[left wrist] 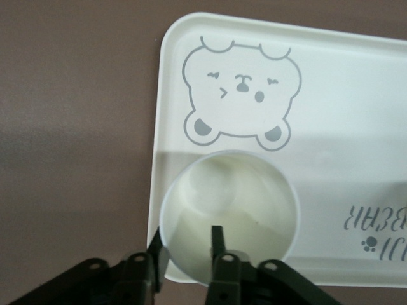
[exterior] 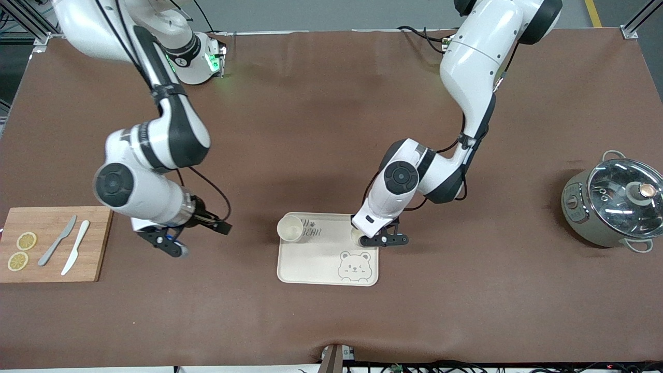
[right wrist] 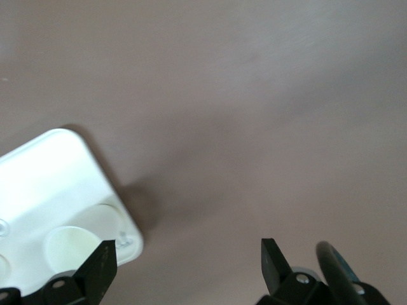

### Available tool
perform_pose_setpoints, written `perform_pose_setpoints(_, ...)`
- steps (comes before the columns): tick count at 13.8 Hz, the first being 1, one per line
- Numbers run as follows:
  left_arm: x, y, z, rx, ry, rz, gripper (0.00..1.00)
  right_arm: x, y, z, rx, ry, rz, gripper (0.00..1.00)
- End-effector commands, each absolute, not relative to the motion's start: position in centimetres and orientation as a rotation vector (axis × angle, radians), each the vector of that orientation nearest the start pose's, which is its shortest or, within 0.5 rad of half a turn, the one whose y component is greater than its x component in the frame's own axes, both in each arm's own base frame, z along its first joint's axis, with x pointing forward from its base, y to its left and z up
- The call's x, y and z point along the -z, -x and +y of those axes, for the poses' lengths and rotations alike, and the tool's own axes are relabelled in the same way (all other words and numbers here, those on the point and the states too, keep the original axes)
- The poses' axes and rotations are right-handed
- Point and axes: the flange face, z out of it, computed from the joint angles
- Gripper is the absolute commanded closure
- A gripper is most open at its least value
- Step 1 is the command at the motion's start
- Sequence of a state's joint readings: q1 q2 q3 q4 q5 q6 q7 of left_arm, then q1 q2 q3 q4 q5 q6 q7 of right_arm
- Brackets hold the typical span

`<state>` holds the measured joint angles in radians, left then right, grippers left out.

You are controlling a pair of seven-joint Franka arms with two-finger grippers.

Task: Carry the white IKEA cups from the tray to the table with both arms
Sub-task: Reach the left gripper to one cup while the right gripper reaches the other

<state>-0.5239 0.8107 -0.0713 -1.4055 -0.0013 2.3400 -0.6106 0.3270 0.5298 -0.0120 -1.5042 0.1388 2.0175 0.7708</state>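
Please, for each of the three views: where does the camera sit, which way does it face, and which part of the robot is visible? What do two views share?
Front view: high across the table, facing both bases; shows both arms, the bear tray and two white cups.
Left wrist view: on the left arm's wrist, looking down at a cup on the tray; the left hand straddles its rim.
Right wrist view: on the right wrist, over bare tabletop; open right hand.
Shared: the tray.

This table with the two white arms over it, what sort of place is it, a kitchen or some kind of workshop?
Probably a robot lab staged as a kitchen: a table under brown cloth holds a cutting board, a lidded pot and a bear tray with cups, while metal framing and cables edge it.
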Motion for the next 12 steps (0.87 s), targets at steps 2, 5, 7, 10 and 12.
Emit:
perform_pose_setpoints(2,-23.9,-62.1,-40.7,0.128,3.260,-0.108,1.00,-32.0,-65.3,28.1,-0.110,2.939,0.816,0.00)
perform_pose_setpoints(5,-28.0,-63.3,-38.7,0.129,3.258,-0.175,1.00,-29.9,-64.4,30.2,-0.138,2.949,0.807,0.00)
perform_pose_setpoints(7,-32.1,-63.3,-36.3,0.042,3.215,-0.204,1.00,-28.6,-63.8,31.3,-0.165,2.960,0.805,0.00)
perform_pose_setpoints(10,-39.3,-62.7,-32.0,-0.059,3.154,-0.268,1.00,-27.6,-62.8,33.3,-0.182,2.957,0.846,0.09)
perform_pose_setpoints(12,-42.4,-61.6,-27.8,-0.095,3.124,-0.331,1.00,-27.2,-62.8,33.8,-0.178,2.930,0.864,0.22)
